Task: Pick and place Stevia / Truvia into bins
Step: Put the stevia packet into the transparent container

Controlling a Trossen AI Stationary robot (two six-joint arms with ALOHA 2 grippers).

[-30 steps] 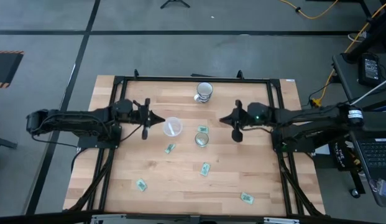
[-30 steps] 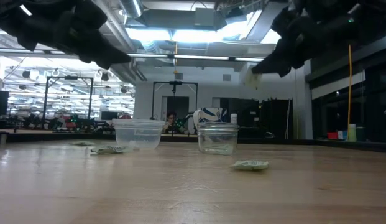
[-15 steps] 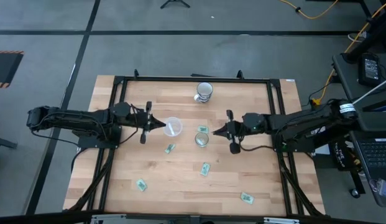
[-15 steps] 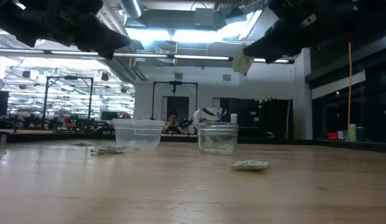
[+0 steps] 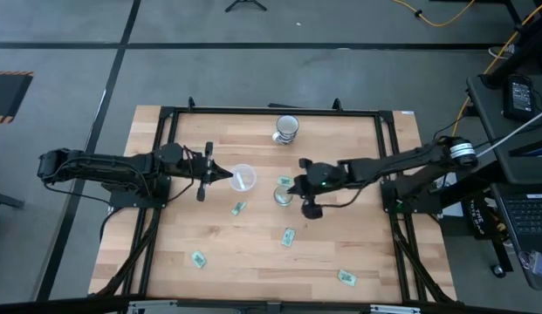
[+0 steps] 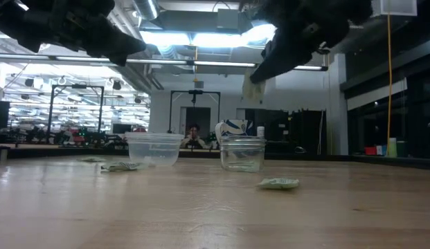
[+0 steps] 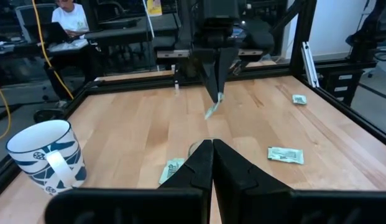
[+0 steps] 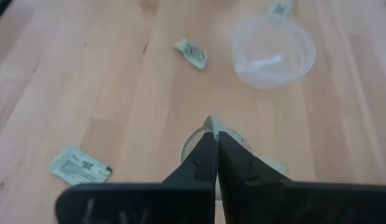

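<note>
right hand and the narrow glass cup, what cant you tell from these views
- Whether the narrow glass cup already holds a packet: in the right wrist view the right hand covers its mouth; in the high view it is too small.
- The print on the packet pinched by the right hand: too small in the low view and the left wrist view.
- What the white strip in the wide cup is: too small in the high view, blurred in the right wrist view.
</note>
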